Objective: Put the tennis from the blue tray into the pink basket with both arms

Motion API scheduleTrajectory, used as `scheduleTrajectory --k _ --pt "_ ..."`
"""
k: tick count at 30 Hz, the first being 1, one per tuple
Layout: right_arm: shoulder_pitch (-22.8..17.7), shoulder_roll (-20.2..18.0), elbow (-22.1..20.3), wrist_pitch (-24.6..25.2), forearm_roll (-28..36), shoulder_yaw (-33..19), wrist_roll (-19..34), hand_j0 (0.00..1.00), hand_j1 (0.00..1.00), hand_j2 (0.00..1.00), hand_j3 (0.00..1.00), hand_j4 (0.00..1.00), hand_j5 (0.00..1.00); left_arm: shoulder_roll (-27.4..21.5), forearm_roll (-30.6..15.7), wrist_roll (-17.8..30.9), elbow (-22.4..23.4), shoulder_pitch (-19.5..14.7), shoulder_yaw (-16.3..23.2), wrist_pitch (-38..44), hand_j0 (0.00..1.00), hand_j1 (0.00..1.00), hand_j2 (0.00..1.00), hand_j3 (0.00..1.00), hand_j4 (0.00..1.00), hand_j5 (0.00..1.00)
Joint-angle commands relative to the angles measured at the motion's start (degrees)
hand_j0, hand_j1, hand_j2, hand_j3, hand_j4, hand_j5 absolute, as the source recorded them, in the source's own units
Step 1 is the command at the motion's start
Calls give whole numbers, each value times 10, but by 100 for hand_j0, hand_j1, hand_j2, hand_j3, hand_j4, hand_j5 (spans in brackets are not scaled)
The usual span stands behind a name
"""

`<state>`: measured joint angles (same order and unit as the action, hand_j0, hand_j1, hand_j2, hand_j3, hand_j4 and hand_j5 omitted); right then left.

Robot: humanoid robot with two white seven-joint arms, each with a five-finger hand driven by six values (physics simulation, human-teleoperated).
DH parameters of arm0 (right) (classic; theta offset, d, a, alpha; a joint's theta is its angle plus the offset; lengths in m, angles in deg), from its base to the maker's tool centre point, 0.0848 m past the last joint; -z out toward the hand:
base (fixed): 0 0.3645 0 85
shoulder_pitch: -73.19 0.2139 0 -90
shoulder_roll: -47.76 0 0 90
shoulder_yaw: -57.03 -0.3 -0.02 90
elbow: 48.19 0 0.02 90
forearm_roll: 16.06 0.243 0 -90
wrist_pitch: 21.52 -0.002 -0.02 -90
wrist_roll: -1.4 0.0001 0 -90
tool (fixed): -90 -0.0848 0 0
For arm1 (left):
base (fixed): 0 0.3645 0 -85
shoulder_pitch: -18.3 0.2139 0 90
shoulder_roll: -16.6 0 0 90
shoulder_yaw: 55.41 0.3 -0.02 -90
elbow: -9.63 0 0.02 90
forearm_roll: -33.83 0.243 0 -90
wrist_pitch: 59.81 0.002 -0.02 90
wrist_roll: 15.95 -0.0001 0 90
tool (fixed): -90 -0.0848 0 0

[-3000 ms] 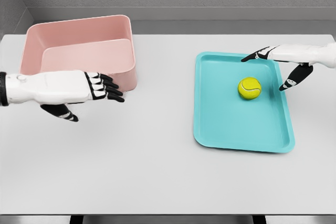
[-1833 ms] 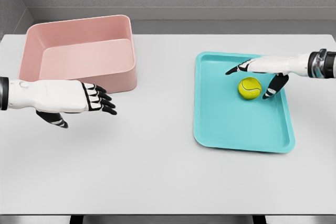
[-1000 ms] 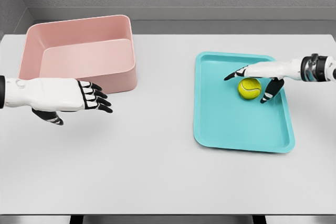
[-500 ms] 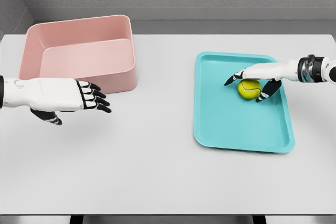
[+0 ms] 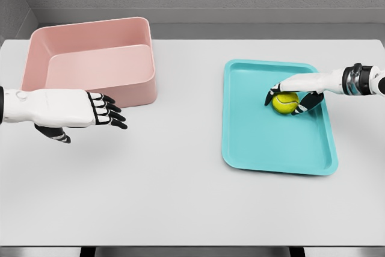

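A yellow-green tennis ball [image 5: 285,102] lies in the upper part of the blue tray [image 5: 264,142] on the right of the white table. My right hand [image 5: 289,96] reaches in from the right edge and curls over the ball, fingers on its far left side and thumb at its right, closed around it while it rests on the tray. The pink basket [image 5: 90,58] stands at the back left, nothing inside. My left hand [image 5: 102,111] hovers just in front of the basket's near wall, flat, fingers stretched out to the right, holding nothing.
A grey wall runs behind the table's far edge. The table's front edge [image 5: 192,246] crosses the bottom of the view. Bare white tabletop [image 5: 180,148] lies between basket and tray.
My right hand has slid left along the tray, lowered onto the ball and closed its fingers around it. My left hand drew back slightly leftward, then stayed still.
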<state>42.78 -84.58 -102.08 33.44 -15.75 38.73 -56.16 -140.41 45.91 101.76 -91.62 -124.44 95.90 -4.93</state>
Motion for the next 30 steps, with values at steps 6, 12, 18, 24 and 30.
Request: scheduleTrajectory --k 6,12,18,24,30 --pt "1 0 -2 0 0 -2 1 56 56 56 56 56 56 -1 -3 0 0 0 0 1 100 100 100 100 100 100" --pt "2 1 -6 0 1 -5 2 54 54 54 54 54 54 -1 -3 0 0 -2 0 1 100 100 100 100 100 100" --pt "11 0 -6 0 3 -7 2 54 54 54 54 54 54 0 -3 0 0 -3 0 1 100 100 100 100 100 100" --pt "24 0 -28 0 5 -8 1 53 53 53 53 53 53 -1 -3 0 0 -3 0 1 100 100 100 100 100 100" --pt "33 -2 -74 0 5 -9 1 53 53 53 53 53 53 -6 -3 0 0 -4 -1 1 100 100 100 100 100 100"
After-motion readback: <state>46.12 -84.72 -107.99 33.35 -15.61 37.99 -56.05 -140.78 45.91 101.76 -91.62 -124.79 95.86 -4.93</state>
